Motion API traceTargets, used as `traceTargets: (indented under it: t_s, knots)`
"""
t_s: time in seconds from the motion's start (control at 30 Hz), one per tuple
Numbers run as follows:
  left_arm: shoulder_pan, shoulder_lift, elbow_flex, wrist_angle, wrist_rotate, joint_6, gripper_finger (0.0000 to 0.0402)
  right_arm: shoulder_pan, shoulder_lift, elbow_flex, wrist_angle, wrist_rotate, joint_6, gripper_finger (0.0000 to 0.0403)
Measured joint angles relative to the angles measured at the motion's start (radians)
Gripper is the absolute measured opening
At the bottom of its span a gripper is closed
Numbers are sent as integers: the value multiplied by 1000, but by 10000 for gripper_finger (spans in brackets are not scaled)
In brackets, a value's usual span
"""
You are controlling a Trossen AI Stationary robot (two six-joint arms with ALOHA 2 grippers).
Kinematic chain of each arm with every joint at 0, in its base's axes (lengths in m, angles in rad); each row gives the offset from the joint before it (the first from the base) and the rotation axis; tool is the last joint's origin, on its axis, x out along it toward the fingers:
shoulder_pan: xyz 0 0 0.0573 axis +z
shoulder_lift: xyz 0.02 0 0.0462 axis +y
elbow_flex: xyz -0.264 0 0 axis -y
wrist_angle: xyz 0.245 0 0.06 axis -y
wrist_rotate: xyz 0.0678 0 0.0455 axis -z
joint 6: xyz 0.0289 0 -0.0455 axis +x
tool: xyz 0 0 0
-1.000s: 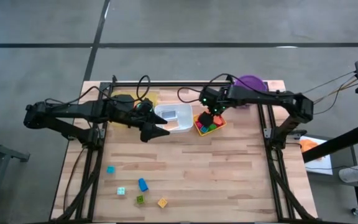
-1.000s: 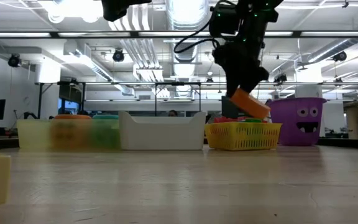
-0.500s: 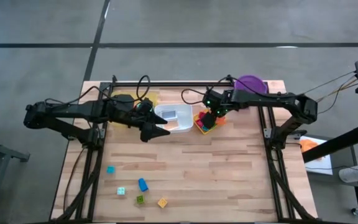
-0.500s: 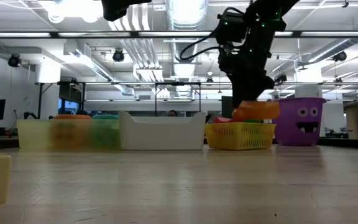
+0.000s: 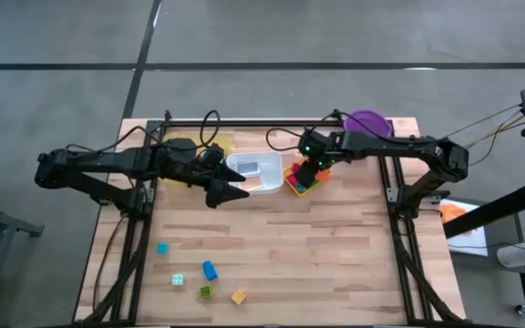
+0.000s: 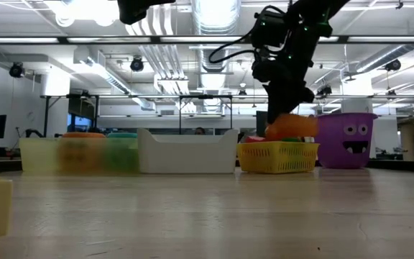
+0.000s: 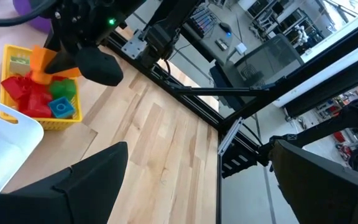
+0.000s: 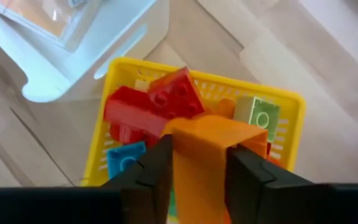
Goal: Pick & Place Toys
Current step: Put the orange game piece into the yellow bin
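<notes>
- Pinching a flat orange plastic piece (image 8: pixel 202 163), the right gripper (image 5: pixel 306 173) has dropped from above the yellow mesh basket (image 6: pixel 279 157) to rim level, its jaws narrowing on the piece; release looks close.
- Left gripper (image 5: pixel 229 193) hangs unmoved, fingers spread and empty, just near of the white plastic tray (image 5: pixel 255 172).
- Five small bright plastic blocks (image 5: pixel 199 281) lie near-left on the wooden table (image 5: pixel 335 255), still to collect.
- Whether the orange piece touches the red blocks (image 8: pixel 143 109) beneath is hidden.
</notes>
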Motion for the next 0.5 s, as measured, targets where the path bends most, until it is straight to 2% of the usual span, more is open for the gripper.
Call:
traceTargets:
  t_s: [0.23, 0.5]
  knots:
    - [-1, 0, 0, 0, 0, -4, 392, 0, 0, 16, 1, 0, -18, 58]
    - [-1, 0, 0, 0, 1, -16, 392, 1, 0, 8, 3, -4, -18, 51]
